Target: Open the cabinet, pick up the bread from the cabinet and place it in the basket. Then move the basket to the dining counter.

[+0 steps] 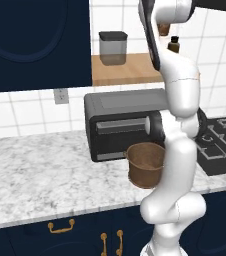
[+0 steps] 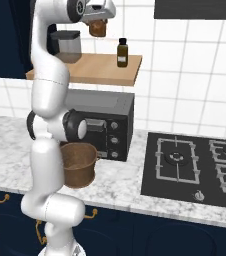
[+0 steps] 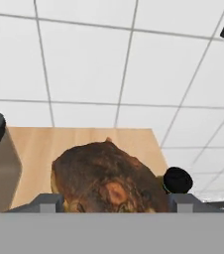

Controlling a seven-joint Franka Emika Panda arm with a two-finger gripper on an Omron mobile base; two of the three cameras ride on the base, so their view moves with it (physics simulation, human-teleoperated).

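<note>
My gripper [image 2: 98, 25] is high up above the wooden shelf [image 2: 92, 70], shut on the bread [image 2: 98, 29], a small rounded brown chunk. In the hand view the bread [image 3: 109, 181] sits between the two fingertips of the gripper [image 3: 115, 202]. Past the arm, a sliver of the bread [image 1: 164, 29] shows in the left base view. The brown woven basket [image 1: 146, 164] [image 2: 78, 164] stands upright on the marble worktop, in front of the microwave and well below the gripper. A dark navy cabinet panel [image 1: 35, 45] fills the upper left. The dining counter is out of view.
On the shelf are a grey lidded canister [image 1: 113, 47] [image 2: 67, 44] and a brown bottle [image 2: 122, 52] with a black cap [image 3: 177, 179]. A black microwave [image 1: 120, 125] stands under the shelf. The stove [image 2: 195, 165] lies to the right. The marble worktop [image 1: 35, 175] stretches left.
</note>
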